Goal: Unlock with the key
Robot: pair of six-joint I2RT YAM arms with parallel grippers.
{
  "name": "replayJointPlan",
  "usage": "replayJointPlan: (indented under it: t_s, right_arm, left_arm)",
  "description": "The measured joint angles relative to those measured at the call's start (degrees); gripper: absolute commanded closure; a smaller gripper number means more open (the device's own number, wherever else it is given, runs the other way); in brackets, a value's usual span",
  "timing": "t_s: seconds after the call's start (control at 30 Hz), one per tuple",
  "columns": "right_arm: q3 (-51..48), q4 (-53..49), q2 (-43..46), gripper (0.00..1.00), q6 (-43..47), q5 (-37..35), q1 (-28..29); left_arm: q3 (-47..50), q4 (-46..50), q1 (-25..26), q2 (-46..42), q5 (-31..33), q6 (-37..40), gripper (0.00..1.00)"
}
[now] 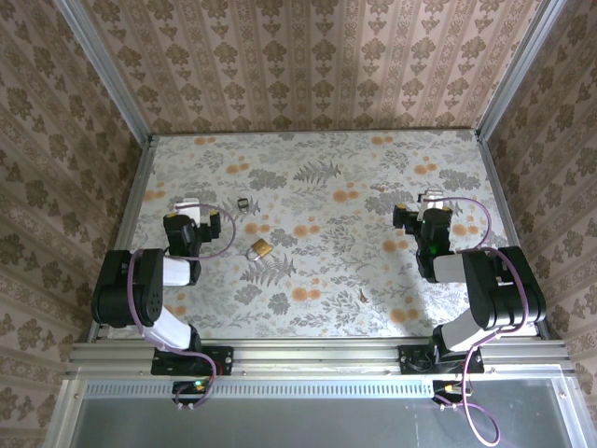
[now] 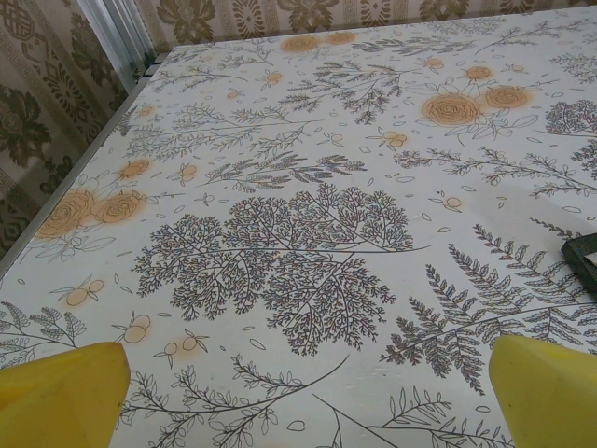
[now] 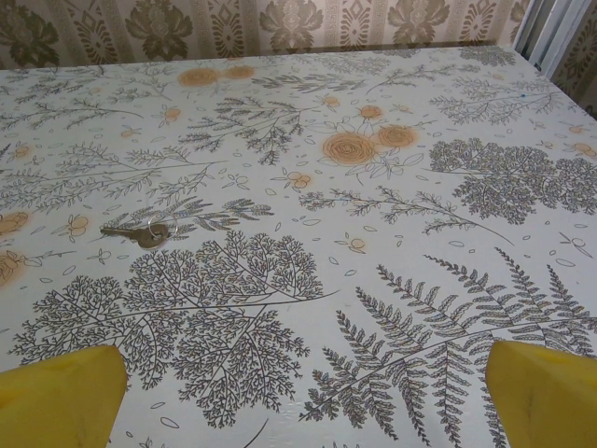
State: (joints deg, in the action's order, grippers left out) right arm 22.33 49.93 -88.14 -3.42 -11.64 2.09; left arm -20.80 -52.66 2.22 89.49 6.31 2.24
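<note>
Across the flowered worktop (image 1: 322, 280) I count one key (image 3: 140, 232), one padlock (image 1: 260, 248), one small dark thing (image 1: 244, 203), one small reddish-brown thing and two pairs of jaws. From overhead, the brass padlock lies left of centre, at about 4 o'clock from my left jaws, near them but not touching. The small dark thing sits at about 2 o'clock from those jaws, apart from the padlock. My left wrist view catches a corner of that small dark thing (image 2: 583, 259) at 3 o'clock, cut by the frame's right edge. It also shows two yellow fingertips (image 2: 58, 397) spread to the bottom corners with bare worktop between them. My right wrist view gives what is too small to make out from overhead: the key, flat on the worktop with a ring at its head. It lies at about 10 o'clock from my right jaws and well apart from them. Two more yellow fingertips (image 3: 56, 397) stand wide at the bottom corners there, making four in all. Both my left jaws and my right jaws are released, grasping nothing, and the key lies untouched.
</note>
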Motion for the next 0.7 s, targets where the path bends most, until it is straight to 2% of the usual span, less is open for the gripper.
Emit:
replayJointPlan:
  t_s: [0.57, 0.7]
  right_arm:
    - [0.0, 0.0, 0.0, 0.00, 0.0, -0.2, 0.1]
    - [-1.2, -0.8, 2.6, 0.00, 1.0, -3.3, 2.6]
  left_arm:
    - [0.0, 0.0, 0.0, 0.0, 0.0, 0.1, 0.00]
    - [1.3, -0.2, 2.8, -2.8, 3.1, 1.8, 0.00]
